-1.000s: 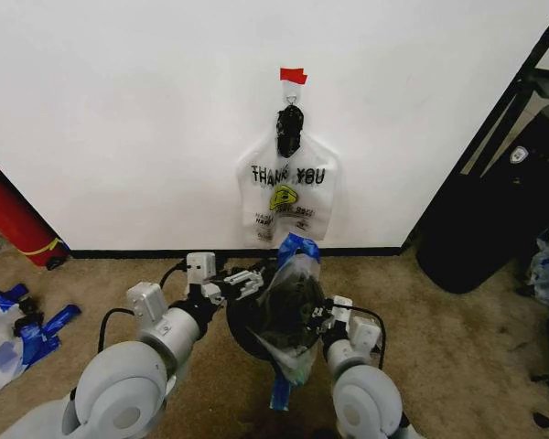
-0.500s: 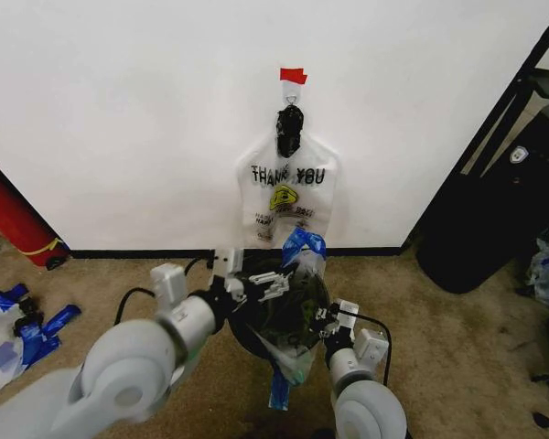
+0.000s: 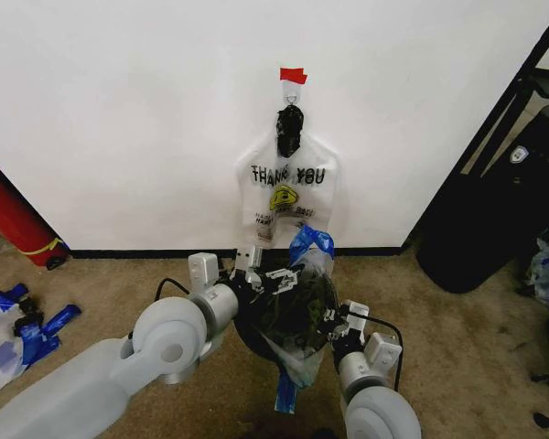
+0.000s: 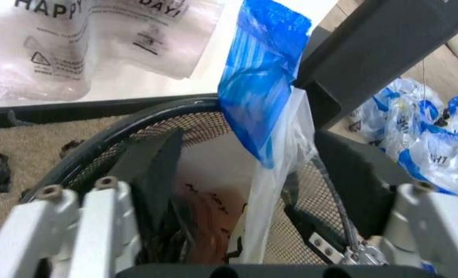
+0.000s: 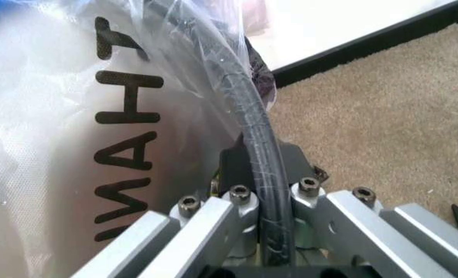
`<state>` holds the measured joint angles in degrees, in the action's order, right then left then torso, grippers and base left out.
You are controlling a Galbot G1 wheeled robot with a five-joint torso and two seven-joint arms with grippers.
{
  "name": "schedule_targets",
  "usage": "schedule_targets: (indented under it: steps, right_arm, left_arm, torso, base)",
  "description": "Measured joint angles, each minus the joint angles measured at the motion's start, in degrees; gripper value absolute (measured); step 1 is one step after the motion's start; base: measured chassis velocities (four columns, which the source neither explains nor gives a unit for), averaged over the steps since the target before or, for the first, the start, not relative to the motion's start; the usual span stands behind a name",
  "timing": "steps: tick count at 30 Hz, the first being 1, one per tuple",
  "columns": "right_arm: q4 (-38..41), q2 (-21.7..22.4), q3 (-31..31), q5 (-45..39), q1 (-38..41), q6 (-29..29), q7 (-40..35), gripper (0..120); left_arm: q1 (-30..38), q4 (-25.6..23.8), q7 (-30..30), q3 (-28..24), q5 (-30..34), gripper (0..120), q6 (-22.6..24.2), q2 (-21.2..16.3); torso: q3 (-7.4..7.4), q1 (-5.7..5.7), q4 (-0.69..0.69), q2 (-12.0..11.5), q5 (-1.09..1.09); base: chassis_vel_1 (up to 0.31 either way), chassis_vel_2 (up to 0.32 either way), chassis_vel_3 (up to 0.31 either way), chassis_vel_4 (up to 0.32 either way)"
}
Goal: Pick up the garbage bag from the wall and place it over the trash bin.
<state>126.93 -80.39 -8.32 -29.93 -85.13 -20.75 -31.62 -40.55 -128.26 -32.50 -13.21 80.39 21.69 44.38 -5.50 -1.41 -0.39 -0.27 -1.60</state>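
Left gripper (image 3: 276, 274) reached farther over the trash bin (image 4: 213, 124), fingers (image 4: 105, 214) spread.

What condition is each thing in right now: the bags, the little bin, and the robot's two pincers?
Garbage bag: draped over the trash bin, blue handle sticking up at the wall side.
Trash bin: upright on carpet.
"THANK YOU" bag: hanging from the wall hook.
Left pincer: open, above the rim.
Right pincer: clamped on bag at the rim.
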Motion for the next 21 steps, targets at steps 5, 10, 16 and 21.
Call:
schedule_targets:
  steps: [5,10,16,21]
  right_arm:
    - [0.2,0.2,-0.1,0.0,-0.2,0.0,-0.1,0]
    - [0.5,0.3,-0.2,-0.1,-0.2,-0.1,-0.3,0]
    - [0.8,0.3,-0.1,-0.2,-0.3,-0.2,-0.5,0]
    - [0.8,0.3,0.0,-0.2,-0.5,-0.2,-0.6,0]
  left_arm:
    - [1.1,0.6,0.0,-1.1,-0.3,50,-0.2,0.2]
    - [1.2,0.7,-0.1,-1.7,-0.4,32,-0.3,0.2]
    - [1.3,0.7,-0.5,-2.0,-0.4,12,-0.4,0.3]
    - [1.2,0.0,-1.2,-1.2,-0.4,0,-0.8,0.0]
  torso:
    - [0.00,0.00,0.00,0.0,0.00]
    - [0.00,0.00,0.00,0.0,0.00]
    - [0.00,0.00,0.00,0.0,0.00]
    - [0.00,0.00,0.00,0.0,-0.01]
  base:
    - [0.000,0.000,0.000,0.000]
    - [0.000,0.000,0.000,0.000]
    - [0.000,0.000,0.000,0.000]
    - [0.000,0.000,0.000,0.000]
